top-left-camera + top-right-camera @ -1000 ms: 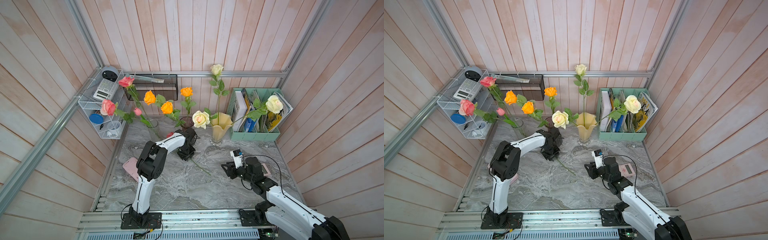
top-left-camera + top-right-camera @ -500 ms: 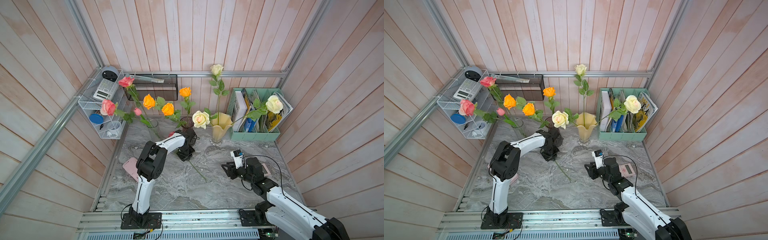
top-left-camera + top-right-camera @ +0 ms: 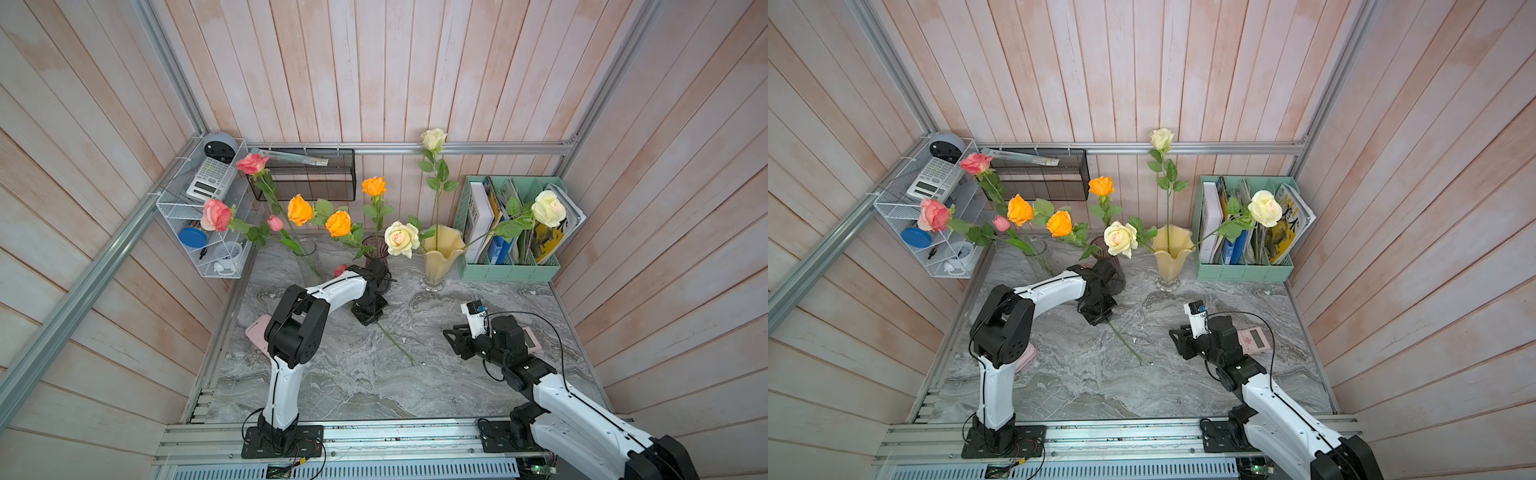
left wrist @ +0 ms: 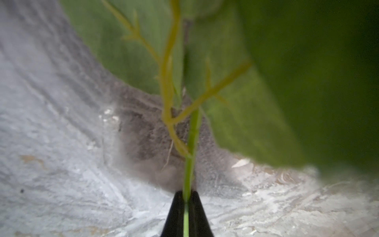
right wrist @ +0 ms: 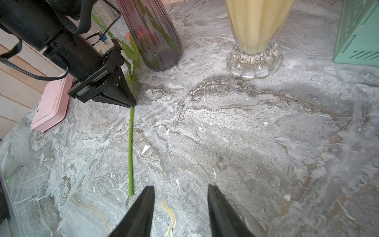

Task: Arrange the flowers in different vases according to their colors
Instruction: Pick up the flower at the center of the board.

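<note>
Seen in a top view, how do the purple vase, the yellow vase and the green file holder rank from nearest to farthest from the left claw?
1. Purple vase, just behind the left claw.
2. Yellow vase, farther to its right.
3. Green file holder, in the back right corner.

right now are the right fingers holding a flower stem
No, the right fingers stand apart over the marble tabletop, while the green stem lies beside them, pinched by the left fingers.
</note>
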Available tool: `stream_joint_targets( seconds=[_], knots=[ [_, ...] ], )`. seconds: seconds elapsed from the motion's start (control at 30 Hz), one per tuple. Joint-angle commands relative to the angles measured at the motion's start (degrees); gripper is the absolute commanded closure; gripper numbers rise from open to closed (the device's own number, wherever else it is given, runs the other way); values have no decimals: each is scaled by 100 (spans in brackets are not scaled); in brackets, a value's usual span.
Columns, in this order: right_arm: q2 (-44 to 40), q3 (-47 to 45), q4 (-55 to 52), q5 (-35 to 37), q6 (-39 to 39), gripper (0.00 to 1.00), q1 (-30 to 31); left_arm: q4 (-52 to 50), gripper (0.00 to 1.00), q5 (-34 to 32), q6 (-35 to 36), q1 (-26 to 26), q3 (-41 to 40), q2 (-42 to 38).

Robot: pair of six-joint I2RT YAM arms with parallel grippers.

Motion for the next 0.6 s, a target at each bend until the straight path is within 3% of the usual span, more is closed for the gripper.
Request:
stream_joint_targets(
  seconds=[0.0, 0.57],
  knots=[
    [-7, -19, 112, 58, -36, 52, -14, -95, 100, -166, -28, -20, -116, -220],
    [71, 25, 115, 14, -45, 52, -17, -432, 100, -711, 84, -242, -70, -790]
  ],
)
